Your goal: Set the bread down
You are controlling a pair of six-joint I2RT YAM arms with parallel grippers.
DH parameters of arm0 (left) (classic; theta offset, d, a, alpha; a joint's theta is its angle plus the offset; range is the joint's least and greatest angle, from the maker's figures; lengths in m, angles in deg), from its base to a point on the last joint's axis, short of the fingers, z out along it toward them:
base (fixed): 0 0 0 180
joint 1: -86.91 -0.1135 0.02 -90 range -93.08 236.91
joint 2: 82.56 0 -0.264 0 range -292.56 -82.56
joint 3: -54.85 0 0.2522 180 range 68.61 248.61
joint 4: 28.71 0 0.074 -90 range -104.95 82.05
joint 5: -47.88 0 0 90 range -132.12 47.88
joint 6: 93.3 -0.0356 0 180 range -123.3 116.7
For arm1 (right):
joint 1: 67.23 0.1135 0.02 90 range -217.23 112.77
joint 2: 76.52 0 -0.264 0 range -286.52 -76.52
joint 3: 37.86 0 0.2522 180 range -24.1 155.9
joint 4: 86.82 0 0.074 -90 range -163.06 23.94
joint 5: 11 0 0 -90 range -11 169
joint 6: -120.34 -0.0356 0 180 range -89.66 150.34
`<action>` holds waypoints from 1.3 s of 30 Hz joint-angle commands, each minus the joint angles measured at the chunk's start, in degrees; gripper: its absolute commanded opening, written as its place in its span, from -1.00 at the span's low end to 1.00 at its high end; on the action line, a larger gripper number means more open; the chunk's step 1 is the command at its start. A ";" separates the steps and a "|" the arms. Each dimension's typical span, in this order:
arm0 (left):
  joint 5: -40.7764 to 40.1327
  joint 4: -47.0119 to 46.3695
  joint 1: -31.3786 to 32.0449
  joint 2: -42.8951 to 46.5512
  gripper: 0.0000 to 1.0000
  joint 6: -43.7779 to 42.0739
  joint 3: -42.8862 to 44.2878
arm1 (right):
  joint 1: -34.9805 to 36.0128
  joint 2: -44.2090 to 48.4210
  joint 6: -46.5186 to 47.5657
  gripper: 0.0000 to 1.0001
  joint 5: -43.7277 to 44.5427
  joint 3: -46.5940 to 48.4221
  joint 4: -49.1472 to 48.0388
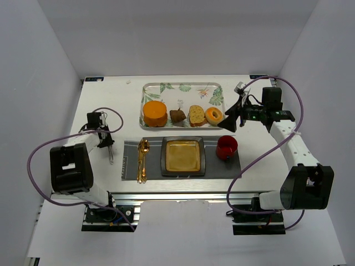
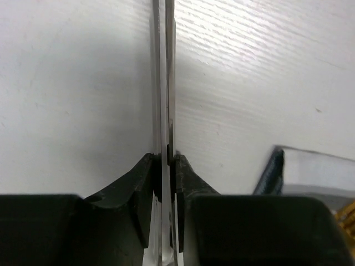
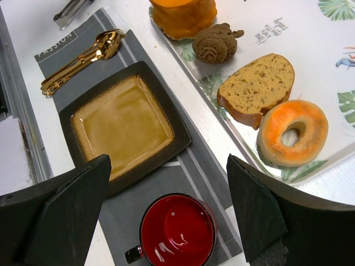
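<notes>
The bread slice (image 1: pixel 196 115) lies on the floral tray (image 1: pixel 183 86), between a brown pastry (image 1: pixel 177 116) and an orange glazed donut (image 1: pixel 214 116). In the right wrist view the bread (image 3: pixel 256 86) is at the upper right. The square brown plate (image 1: pixel 183 155) sits bare on a grey placemat (image 1: pixel 222 168). My right gripper (image 1: pixel 230 119) is open and empty, held above the tray's right end and the red cup (image 1: pixel 227 147); in the right wrist view (image 3: pixel 167 166) its jaws stand wide apart. My left gripper (image 1: pixel 109 148) is shut on metal tongs (image 2: pixel 164 83) low over the table at the left.
An orange round cake (image 1: pixel 155 113) stands at the tray's left end. Gold cutlery (image 1: pixel 142 160) lies on the placemat left of the plate. White walls enclose the table on three sides. Purple cables loop beside both arms.
</notes>
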 commanded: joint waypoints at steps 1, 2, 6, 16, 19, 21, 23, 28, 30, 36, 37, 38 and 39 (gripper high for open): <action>7.40 -0.86 -0.43 6.88 -0.71 3.38 -0.08 | -0.85 1.00 -0.57 0.79 -2.16 1.69 -0.97; 12.47 -1.13 -0.34 10.29 -0.77 5.05 0.10 | -0.85 0.92 -0.74 0.79 -2.25 1.77 -0.97; 22.17 -2.19 2.20 19.10 -0.80 10.94 1.24 | -1.20 0.83 -1.44 0.79 -2.52 1.78 -1.41; 29.75 -3.67 22.06 24.04 -0.35 26.06 7.92 | -1.47 -0.31 -3.64 0.79 -3.83 2.13 -3.52; 28.08 -3.94 26.36 21.67 -0.18 27.39 10.20 | -1.73 0.04 -3.47 0.79 -4.01 1.87 -3.52; 27.90 -4.03 27.51 19.74 -0.15 27.30 11.61 | -1.99 0.30 -3.21 0.79 -4.19 1.69 -3.43; 27.20 -3.51 29.19 16.31 -0.07 26.86 14.15 | -2.25 0.83 -3.12 0.79 -4.28 1.25 -3.26; 27.55 -2.63 33.05 8.32 0.00 26.07 20.48 | -2.61 2.06 -2.68 0.79 -4.63 -0.07 -2.99; 27.20 -1.14 33.76 4.09 0.00 25.63 24.16 | -4.35 2.32 -2.50 0.79 -4.63 -0.60 -2.73; 23.51 3.16 34.38 -4.96 0.01 23.44 32.33 | -5.59 2.85 -2.33 0.79 -5.24 -1.83 -2.38; 23.07 4.39 34.38 -6.19 0.02 21.95 34.01 | -5.60 2.85 -2.24 0.79 -5.24 -1.83 -2.20; 22.11 5.80 34.46 -7.59 0.04 21.07 35.86 | -5.77 2.85 -2.15 0.79 -5.33 -1.92 -2.29; 21.75 8.77 34.46 -10.57 0.04 20.19 37.87 | -5.86 2.94 -2.15 0.79 -5.33 -1.92 -2.20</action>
